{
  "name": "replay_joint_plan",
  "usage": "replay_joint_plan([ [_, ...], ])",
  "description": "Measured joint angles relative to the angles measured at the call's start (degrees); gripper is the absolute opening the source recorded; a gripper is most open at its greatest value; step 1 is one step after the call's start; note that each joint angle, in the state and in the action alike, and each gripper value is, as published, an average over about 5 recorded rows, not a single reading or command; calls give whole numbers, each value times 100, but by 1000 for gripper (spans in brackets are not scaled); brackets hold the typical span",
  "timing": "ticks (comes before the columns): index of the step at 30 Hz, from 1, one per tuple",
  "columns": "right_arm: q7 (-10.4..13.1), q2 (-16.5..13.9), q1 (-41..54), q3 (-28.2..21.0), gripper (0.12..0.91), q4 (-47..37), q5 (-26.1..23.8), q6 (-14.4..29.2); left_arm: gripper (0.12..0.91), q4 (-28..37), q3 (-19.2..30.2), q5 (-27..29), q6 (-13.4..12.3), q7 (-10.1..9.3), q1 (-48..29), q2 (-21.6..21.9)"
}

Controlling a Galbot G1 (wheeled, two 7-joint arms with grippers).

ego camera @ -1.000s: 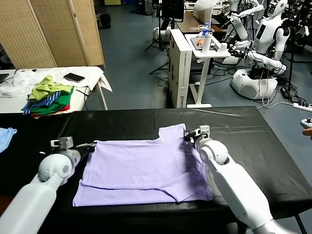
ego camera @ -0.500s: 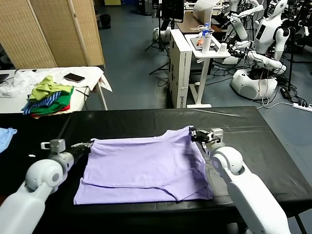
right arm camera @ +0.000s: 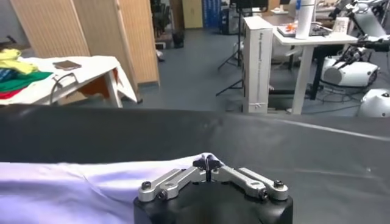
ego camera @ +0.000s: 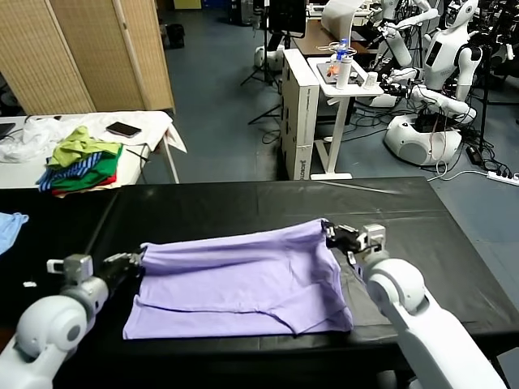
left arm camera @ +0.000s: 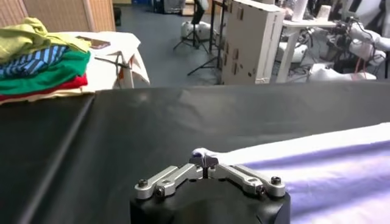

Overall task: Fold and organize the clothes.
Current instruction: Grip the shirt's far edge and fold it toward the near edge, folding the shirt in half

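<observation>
The pale lavender T-shirt (ego camera: 243, 279) lies spread on the black table (ego camera: 243, 203), and its far edge is lifted and stretched taut between both grippers. My left gripper (ego camera: 135, 259) is shut on the shirt's far left corner; in the left wrist view the gripper (left arm camera: 204, 161) pinches a small tuft of the shirt (left arm camera: 317, 158). My right gripper (ego camera: 331, 233) is shut on the far right corner; the right wrist view shows the gripper (right arm camera: 207, 162) closed on the shirt (right arm camera: 79, 189). The near hem rests on the table.
A pile of green, yellow and striped garments (ego camera: 81, 162) and a dark phone (ego camera: 123, 128) lie on a white side table (ego camera: 150, 121) at the far left. A light blue garment (ego camera: 10, 227) sits at the left edge. Bare black tabletop lies beyond the shirt.
Both grippers have drawn apart and back toward me, holding the shirt's far corners. The far edge has risen off the table and pulled straight.
</observation>
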Motion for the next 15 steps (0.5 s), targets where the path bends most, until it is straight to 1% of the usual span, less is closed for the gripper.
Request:
replay_joint_plan([
  [5,93,-150,-540,159,141,436,16,-211,147,-258,-195,97,11,-37,359,-100],
  [9,82,-264,-868,260,141,705,23,-313,147,-413,-298,228,15,-46,586,-190],
  [15,56,-438,-1245,373,141,922,23,-327,147,-584,-432,351,14,-35,936,-310],
])
